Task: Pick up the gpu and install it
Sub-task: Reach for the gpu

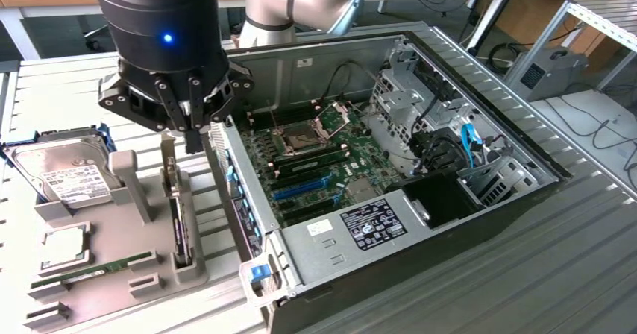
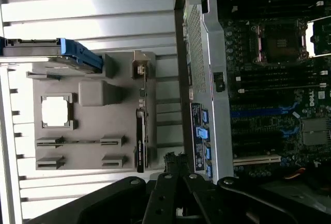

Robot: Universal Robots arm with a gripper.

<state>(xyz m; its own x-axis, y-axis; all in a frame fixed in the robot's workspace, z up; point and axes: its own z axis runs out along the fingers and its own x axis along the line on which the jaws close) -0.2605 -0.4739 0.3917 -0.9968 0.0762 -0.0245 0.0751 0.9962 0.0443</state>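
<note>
Computer case (image 1: 298, 65) — dull bare sheet metal; holder (image 1: 110, 285) matt grey plastic; gpu (image 1: 175, 207) with a bright metal bracket; hard drive (image 1: 62, 171) lid glossier (white paper label).

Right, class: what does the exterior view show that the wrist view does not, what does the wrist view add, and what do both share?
Exterior view gives: the arm's housing with its blue light, the hard drive's white label, the power supply's label. Wrist view gives: the grey tray from straight above, with the gpu as a thin dark edge. Both give: the shut end effector near the gpu, and the motherboard's CPU socket.
</note>
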